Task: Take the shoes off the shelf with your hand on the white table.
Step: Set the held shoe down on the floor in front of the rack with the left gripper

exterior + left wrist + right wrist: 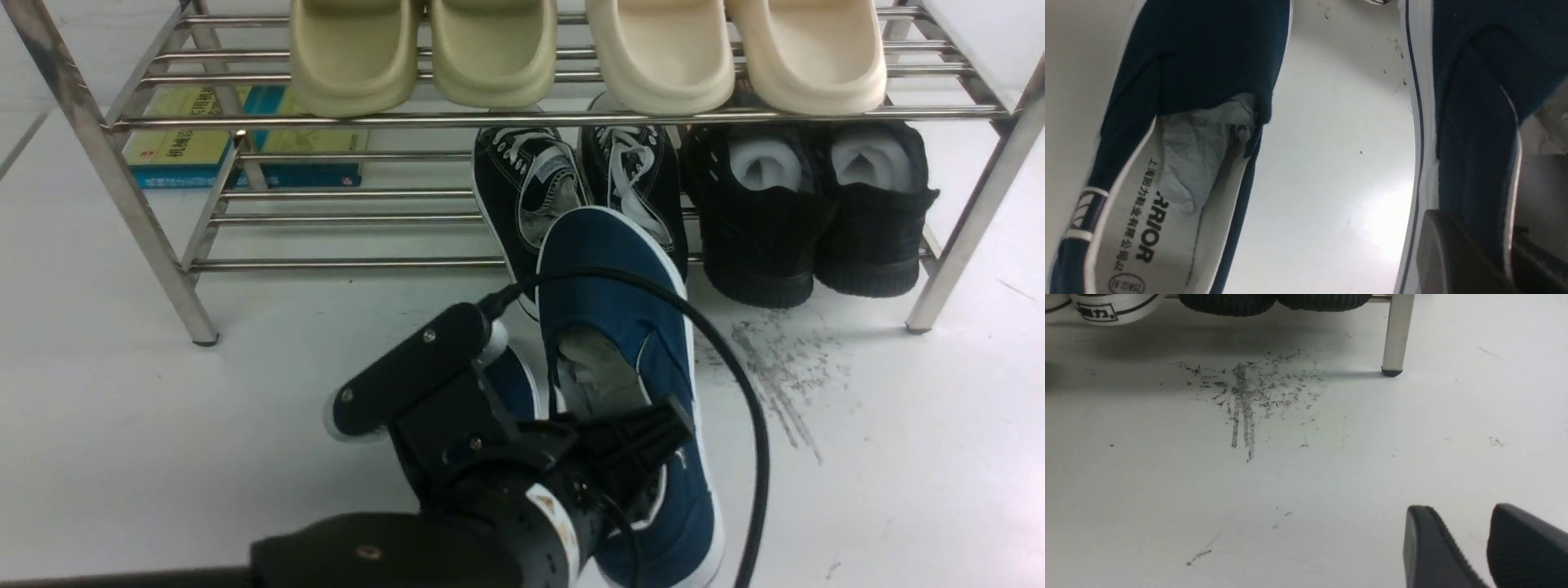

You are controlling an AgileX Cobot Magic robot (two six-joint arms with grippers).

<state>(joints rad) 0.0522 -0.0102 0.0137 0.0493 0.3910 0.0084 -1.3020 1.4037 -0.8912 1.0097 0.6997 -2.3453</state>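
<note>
Both navy shoes are off the shelf (326, 121), over the white table (163, 425). My left gripper (653, 441) is shut on the side wall of one navy shoe (620, 327), which points toward the shelf and looks raised. In the left wrist view one finger (1445, 253) is outside that shoe (1470, 122) and the other is inside. The second navy shoe (516, 384) lies beside it, mostly hidden behind my wrist; its WARRIOR insole shows in the left wrist view (1167, 171). My right gripper (1461, 510) is open and empty above the table; it is out of the front view.
Black lace-up sneakers (531, 180) and black fuzzy shoes (759, 212) stand on the lower tier. Two pairs of pale slides (653, 49) sit on top. A book (196, 147) lies behind the shelf. Grey scuff streaks (775, 367) mark the table near the right front leg (1396, 335).
</note>
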